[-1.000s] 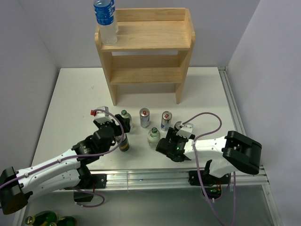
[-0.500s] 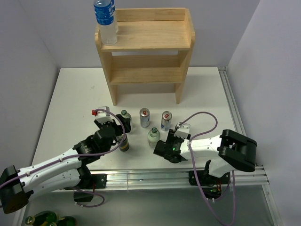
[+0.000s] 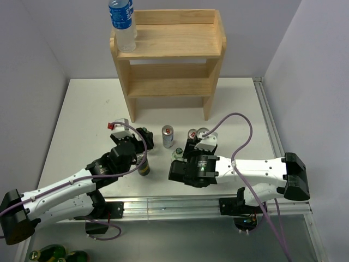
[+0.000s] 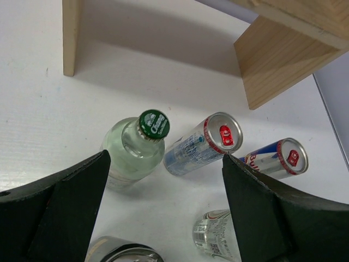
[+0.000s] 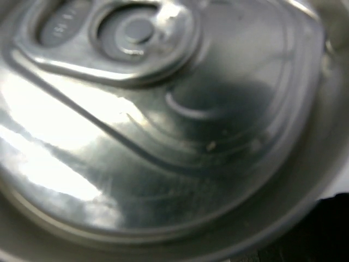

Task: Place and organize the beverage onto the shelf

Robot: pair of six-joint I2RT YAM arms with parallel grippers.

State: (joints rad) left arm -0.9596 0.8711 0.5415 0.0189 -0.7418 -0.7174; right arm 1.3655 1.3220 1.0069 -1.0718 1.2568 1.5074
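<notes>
The left gripper [image 4: 164, 169] stands wide and empty above a clear glass bottle with a green cap [image 4: 136, 144]. The right gripper [image 3: 182, 166] sits high among the drinks. A silver aluminium can top [image 5: 163, 125] fills its wrist view, so its grip cannot be told. The light wooden two-tier shelf [image 3: 169, 54] stands at the far edge of the white table [image 3: 82, 109]. A clear plastic water bottle with a blue label [image 3: 122, 24] stands on its top tier.

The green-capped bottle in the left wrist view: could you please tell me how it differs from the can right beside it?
The bottle is clear glass; the can is silver-and-blue metal. The bottle narrows to a neck closed by a green cap; the can is straight-sided with a flat top and a red tab. Both stand close together on the white table, not on the shelf.
</notes>
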